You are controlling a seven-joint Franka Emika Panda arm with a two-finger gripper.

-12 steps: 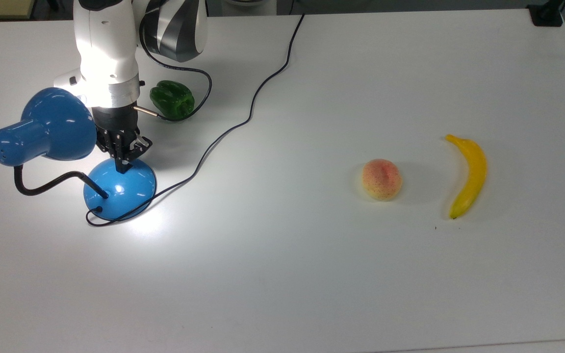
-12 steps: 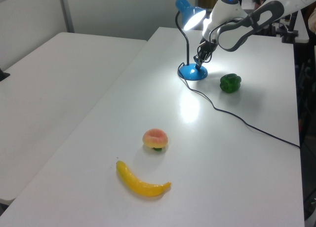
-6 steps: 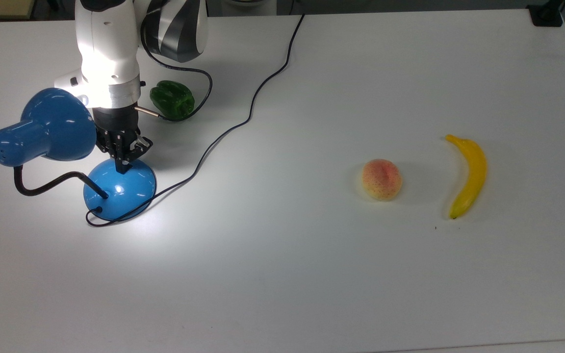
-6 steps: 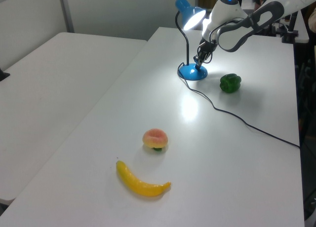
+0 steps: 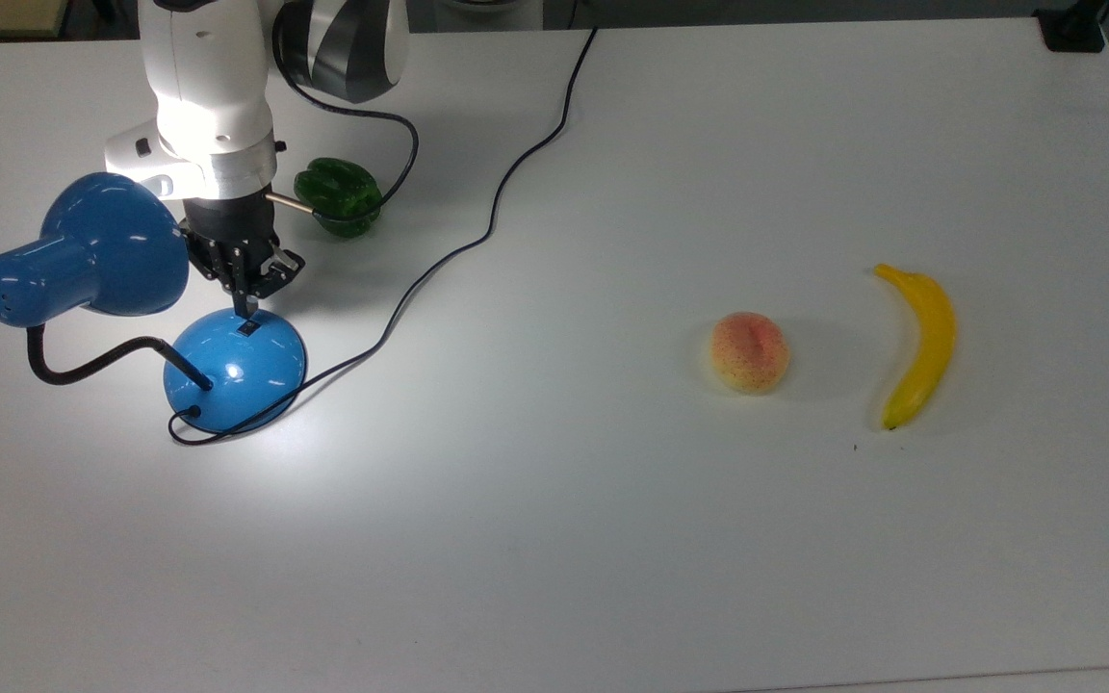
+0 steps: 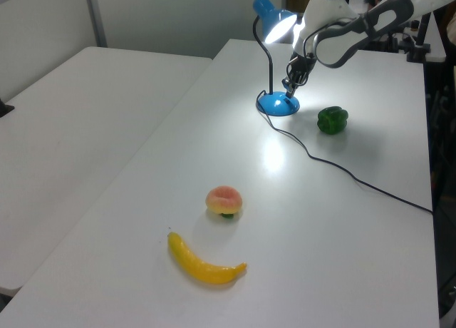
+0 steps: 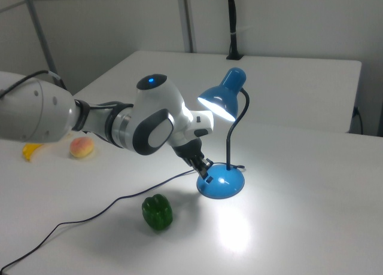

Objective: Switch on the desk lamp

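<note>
One desk lamp (image 5: 131, 289), blue, lit, with one shade, one black bendy neck, one domed base and one small black switch (image 5: 248, 328) on that base. One black cord (image 5: 477, 236) running from the lamp across the table (image 5: 612, 539). One green pepper (image 5: 338, 195). One peach (image 5: 750, 352). One banana (image 5: 920, 342). Three pieces of produce in all, each of a different kind. One robot arm (image 5: 213, 106), with one end effector (image 5: 245, 279). Two white tables in the left view, side by side.
</note>
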